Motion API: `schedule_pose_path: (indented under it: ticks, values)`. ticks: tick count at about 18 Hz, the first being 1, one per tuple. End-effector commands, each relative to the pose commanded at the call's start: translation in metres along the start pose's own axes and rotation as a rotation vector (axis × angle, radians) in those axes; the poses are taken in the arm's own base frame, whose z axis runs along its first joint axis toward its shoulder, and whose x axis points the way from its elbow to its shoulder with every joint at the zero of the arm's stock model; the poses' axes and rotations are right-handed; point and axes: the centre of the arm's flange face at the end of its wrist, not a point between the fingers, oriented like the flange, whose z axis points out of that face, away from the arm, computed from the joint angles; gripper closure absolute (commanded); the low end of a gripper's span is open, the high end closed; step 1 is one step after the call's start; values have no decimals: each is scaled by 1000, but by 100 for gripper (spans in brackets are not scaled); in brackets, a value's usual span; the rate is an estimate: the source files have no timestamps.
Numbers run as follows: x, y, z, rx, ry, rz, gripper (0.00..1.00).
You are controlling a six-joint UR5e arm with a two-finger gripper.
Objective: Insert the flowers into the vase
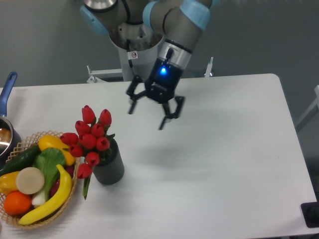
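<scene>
red tulips [91, 138] stand in the dark grey vase [109, 168] beside the wicker basket [30, 219], leaning left over its rim; the gripper [147, 117] hangs spread and empty, up and right, apart from them.

Lab: bare white table [234, 149], grey wall.

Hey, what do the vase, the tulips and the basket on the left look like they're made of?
The vase: dark grey and matte, no glare, so probably plastic or unglazed ceramic. The flowers: uniform, smooth red buds, likely artificial plastic or fabric. The basket: tan open weave at its rim, apparently wicker or rattan.
</scene>
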Motion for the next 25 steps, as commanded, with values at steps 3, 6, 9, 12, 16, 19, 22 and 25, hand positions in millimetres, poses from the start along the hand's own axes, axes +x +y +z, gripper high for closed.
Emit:
schedule_pose_path:
  ticks: [3, 6, 9, 12, 16, 19, 22, 25]
  values:
    - [-12, 17, 3, -81, -32, -23, 0]
    - [-28, 44, 30, -177, -2, -49, 0]
    - [-51, 71, 52, -366, -18, 70, 0]
    - [-78, 78, 74, -425, -4, 113, 0]
    - [-127, 101, 65, -496, -18, 177, 0]
    - [-155, 97, 58, -569, 31, 196, 0]
    - [-197, 88, 49, -592, 90, 169, 0]
    - [-228, 76, 45, -607, 163, 149, 0]
